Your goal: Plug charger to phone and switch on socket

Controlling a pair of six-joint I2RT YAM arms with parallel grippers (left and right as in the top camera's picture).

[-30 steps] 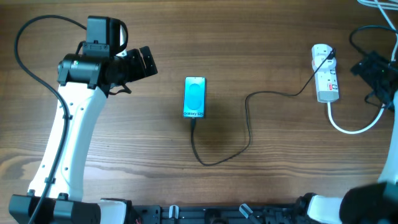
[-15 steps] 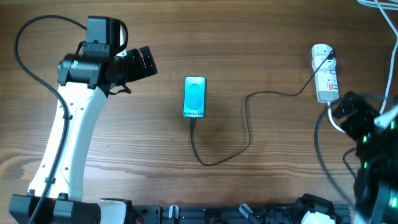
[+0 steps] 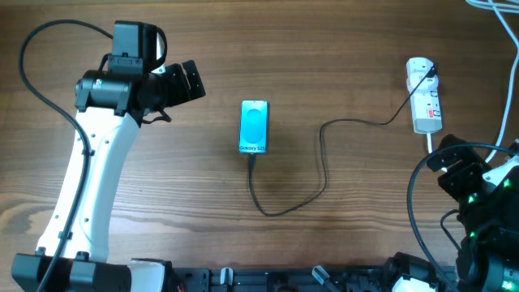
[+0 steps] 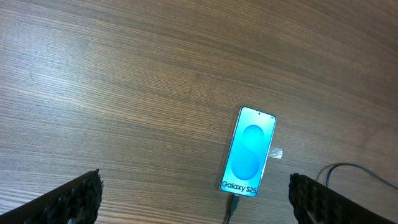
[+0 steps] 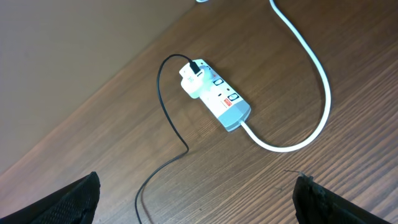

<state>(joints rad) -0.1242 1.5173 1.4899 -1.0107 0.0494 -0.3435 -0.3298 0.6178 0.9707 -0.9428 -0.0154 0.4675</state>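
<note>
Black left claw (image 3: 193,81), upper left, and black right claw (image 3: 454,164), lower right, stand spread wide (each holding nothing).

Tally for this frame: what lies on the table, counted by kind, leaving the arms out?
Phone: 1
Power strip: 1
Cables: 2, the black charger and the white lead
Total: 4
</note>
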